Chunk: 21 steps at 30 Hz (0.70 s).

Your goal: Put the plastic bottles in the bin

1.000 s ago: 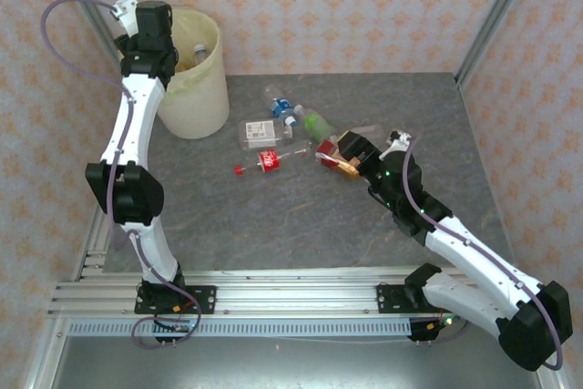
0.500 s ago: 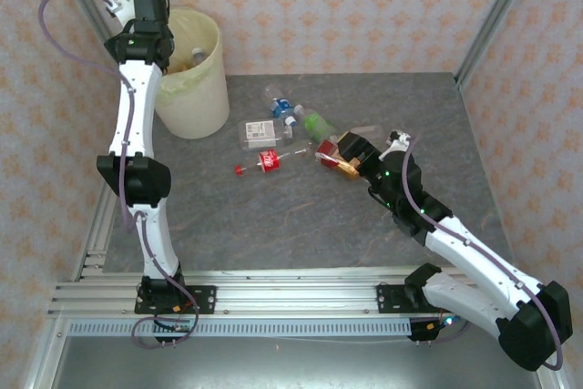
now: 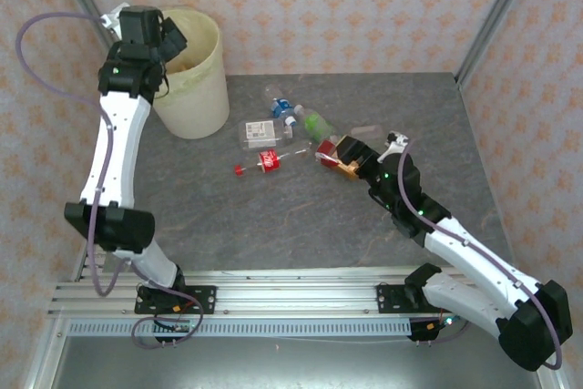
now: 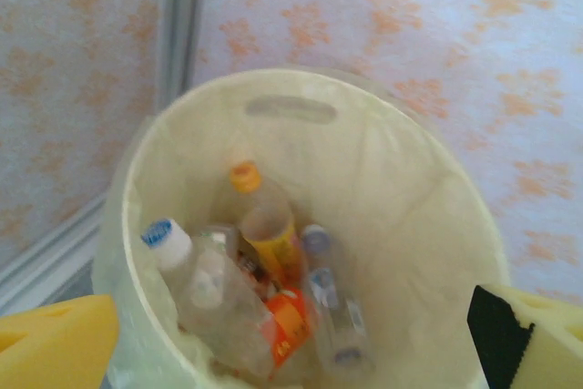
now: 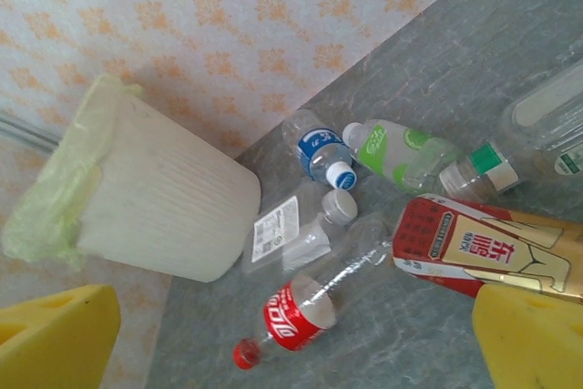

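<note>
The cream bin (image 3: 199, 97) with its pale yellow liner stands at the table's far left. My left gripper (image 3: 169, 36) hangs over its left rim, open and empty. In the left wrist view the yellow fingers (image 4: 55, 343) frame the bin (image 4: 410, 207), where several plastic bottles (image 4: 264, 225) lie in a heap. My right gripper (image 3: 339, 157) is open well above a red-and-gold bottle (image 5: 483, 248). A red-labelled bottle (image 5: 296, 316), a clear square bottle (image 5: 296, 225), a blue-labelled bottle (image 5: 319, 148) and a green-labelled bottle (image 5: 396, 152) lie on the table ahead of it.
A bottle with a green-and-white cap (image 5: 492, 166) lies beside the green-labelled one. Patterned walls close the back and both sides, with metal posts (image 3: 496, 11) in the corners. The grey table (image 3: 273, 225) has bare room in front of the bottles.
My left gripper has opened wide above the bin, and that arm's elbow has swung out to the left. The right arm has hardly moved.
</note>
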Available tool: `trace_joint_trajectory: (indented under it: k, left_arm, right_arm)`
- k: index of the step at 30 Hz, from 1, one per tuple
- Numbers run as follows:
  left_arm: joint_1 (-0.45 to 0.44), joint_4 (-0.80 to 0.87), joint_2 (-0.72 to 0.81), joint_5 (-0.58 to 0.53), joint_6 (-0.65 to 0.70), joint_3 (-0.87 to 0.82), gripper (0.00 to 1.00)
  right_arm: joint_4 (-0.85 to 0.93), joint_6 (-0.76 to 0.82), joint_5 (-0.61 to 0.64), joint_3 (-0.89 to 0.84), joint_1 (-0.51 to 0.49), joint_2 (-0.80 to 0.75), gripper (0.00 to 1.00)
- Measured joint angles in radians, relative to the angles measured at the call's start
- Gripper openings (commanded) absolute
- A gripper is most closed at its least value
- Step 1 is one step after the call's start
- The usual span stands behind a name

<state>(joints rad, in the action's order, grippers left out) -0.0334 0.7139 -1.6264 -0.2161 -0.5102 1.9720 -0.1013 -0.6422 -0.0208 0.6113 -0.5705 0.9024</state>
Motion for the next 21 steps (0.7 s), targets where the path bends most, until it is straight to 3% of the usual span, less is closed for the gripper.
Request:
trace_joint_trajectory:
  k: [4,9,21]
  left_arm:
    - [-0.056,-0.083,0.154,0.015,-0.029,-0.224,1.0]
    - [-0.06,-0.122,0.308,0.008,-0.068,-0.474,1.0]
    - [-0.06,-0.074,0.638,-0.065,-0.119,-0.756,1.0]
  right_arm:
    - [0.046,0.14,-0.002,0.004,0.012,0.027,0.99]
    - [0.178,0.322,-0.012,0.068,0.051,0.128,0.99]
    - [0.414,0.791,-0.007,0.297,0.114,0.47,1.0]
